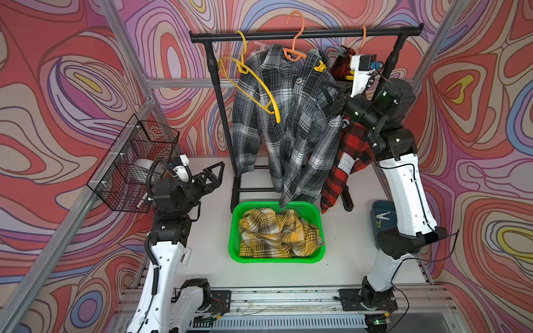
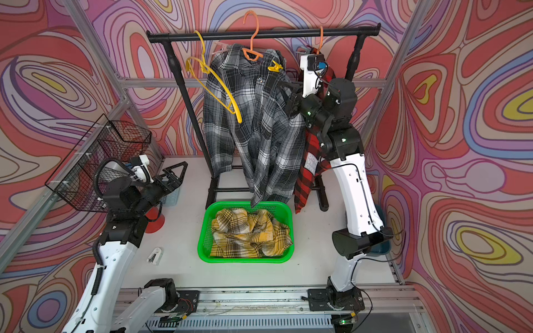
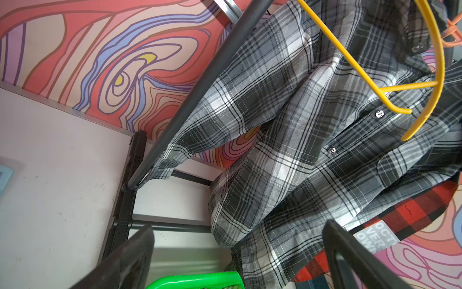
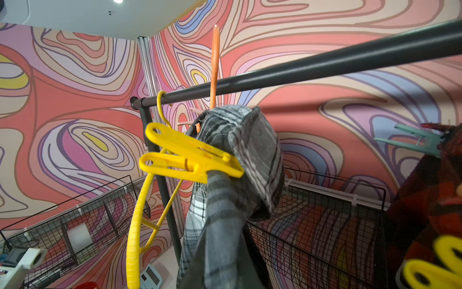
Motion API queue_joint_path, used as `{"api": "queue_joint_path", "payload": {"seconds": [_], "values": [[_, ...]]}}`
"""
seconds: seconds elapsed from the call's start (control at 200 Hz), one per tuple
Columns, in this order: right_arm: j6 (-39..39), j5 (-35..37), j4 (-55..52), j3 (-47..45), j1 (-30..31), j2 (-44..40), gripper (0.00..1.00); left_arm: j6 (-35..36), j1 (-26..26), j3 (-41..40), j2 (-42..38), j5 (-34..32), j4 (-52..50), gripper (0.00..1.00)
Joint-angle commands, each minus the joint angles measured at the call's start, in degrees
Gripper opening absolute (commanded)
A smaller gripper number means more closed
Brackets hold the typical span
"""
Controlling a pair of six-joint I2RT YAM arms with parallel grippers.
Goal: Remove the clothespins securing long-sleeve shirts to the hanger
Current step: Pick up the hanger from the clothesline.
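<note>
A grey plaid shirt (image 1: 277,115) (image 2: 245,115) (image 3: 287,150) hangs on an orange hanger (image 1: 294,52). A yellow clothespin (image 1: 320,67) (image 2: 275,67) (image 4: 190,160) clips its right shoulder, and a pale pink one (image 1: 261,46) its left. My right gripper (image 1: 328,89) (image 2: 285,89) is shut on the grey shirt's fabric just below the yellow clothespin; in the right wrist view the cloth covers the jaws. Beside it hangs the red-black shirt (image 1: 349,155), with a teal clothespin (image 4: 412,140) and a blurred yellow one (image 4: 430,270). My left gripper (image 1: 213,173) (image 3: 237,250) is open, low at the left, holding nothing.
A yellow plaid shirt (image 1: 277,233) lies in the green basket (image 1: 239,230). A bare yellow hanger (image 1: 253,83) hangs on the black rack bar (image 1: 305,33). Wire basket (image 1: 135,164) on the left frame. Blue bin (image 1: 377,210) with white clothespins behind my right arm. White clothespin (image 2: 154,255) on the table.
</note>
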Motion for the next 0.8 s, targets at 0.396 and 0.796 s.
{"api": "queue_joint_path", "payload": {"seconds": [0.396, 0.796], "values": [[-1.7, 1.8, 4.8, -16.1, -0.3, -12.9, 0.0, -1.6, 0.3, -1.1, -0.1, 1.1, 3.2, 1.0], [-2.6, 2.1, 2.6, -39.9, 1.4, -23.2, 0.0, 0.7, 0.2, -1.7, 0.5, -0.3, 2.0, 1.0]]}}
